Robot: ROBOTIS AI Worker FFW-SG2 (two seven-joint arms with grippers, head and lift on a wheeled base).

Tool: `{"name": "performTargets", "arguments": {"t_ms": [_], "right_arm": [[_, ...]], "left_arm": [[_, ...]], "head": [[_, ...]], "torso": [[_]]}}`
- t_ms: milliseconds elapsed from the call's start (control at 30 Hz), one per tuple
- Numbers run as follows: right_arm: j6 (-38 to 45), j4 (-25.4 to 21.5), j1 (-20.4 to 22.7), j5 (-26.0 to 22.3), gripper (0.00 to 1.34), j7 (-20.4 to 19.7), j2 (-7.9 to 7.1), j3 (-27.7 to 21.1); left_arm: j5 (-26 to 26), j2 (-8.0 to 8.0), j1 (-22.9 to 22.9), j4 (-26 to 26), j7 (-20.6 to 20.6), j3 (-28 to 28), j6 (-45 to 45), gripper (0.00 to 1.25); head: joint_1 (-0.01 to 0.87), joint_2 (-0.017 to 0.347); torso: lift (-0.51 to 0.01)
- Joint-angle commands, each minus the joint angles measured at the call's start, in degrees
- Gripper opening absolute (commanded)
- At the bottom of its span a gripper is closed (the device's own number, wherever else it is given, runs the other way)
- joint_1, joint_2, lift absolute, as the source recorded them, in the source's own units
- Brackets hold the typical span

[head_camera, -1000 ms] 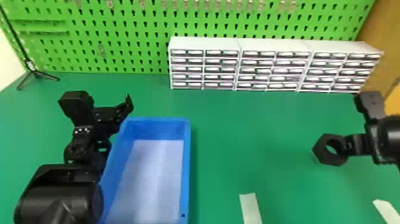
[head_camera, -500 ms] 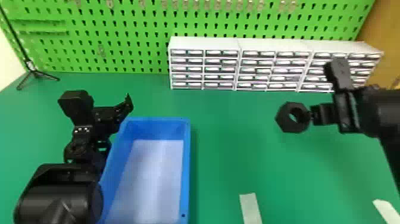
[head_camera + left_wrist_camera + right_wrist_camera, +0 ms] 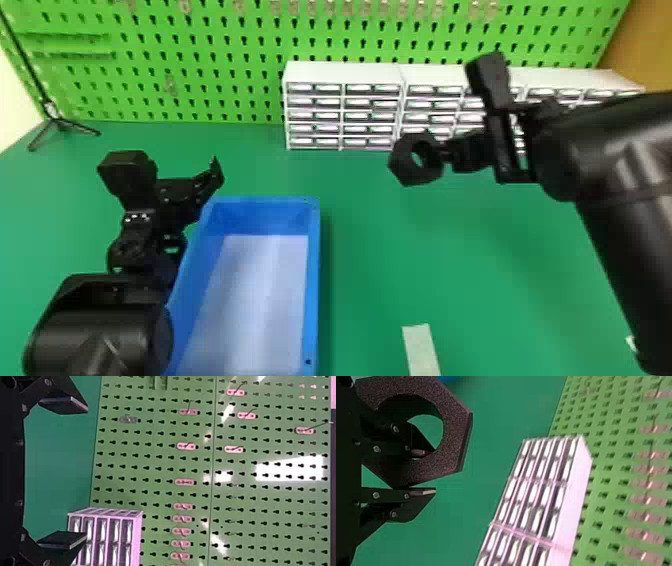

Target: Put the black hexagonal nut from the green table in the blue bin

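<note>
Head view: right gripper [image 3: 452,154] comes in from the right edge, with the black hexagonal nut [image 3: 405,170] at its fingertips, on the side toward the blue bin [image 3: 312,280]. Nut is up off the green table [image 3: 475,300], tilted, hole partly facing the camera. It's to the right of the bin, well apart from it, out past the bin's far end. Left gripper [image 3: 172,182] is parked by the bin's far left corner, its arm along the left side. Drawer units [image 3: 345,115] stand at the back against the green pegboard [image 3: 200,30]; pale strip [image 3: 421,350] on the table, right of the bin.

Left wrist view: left gripper's fingers [image 3: 65,404] wide apart, empty. Drawer units and pegboard behind.

Right wrist view: right gripper closed down onto one side of the nut's ring. One finger [image 3: 420,452] goes through the hole, the other [image 3: 424,492] sits along the outside edge, ring wall between them. Most of the nut sticks out to one side of the grip, not centered between the fingers. Bit of blue bin past the nut.
</note>
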Motion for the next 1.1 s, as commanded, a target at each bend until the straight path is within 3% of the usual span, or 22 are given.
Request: {"name": "performTargets", "arguments": {"t_ms": [0, 600, 1067], "right_arm": [[-2.24, 0.69, -2.16, -2.13, 0.29, 0.07, 1.09, 4.6], [-9.97, 4.55, -8.23, -12.42, 0.29, -0.02, 3.02, 20.15], [-17.53, 6.49, -8.31, -15.84, 0.29, 0.07, 3.55, 31.32]], "left_arm": [[-0.08, 0.09, 0.0, 0.03, 0.05, 0.07, 0.09, 1.09], [-0.08, 0.18, -0.09, 0.03, 0.05, 0.25, 0.18, 1.09], [0.01, 0.26, -0.09, -0.06, 0.05, 0.6, 0.18, 1.09]], "head": [[0.686, 0.028], [0.686, 0.028], [0.686, 0.028]], "torso": [[-0.096], [-0.096], [-0.096]]}}
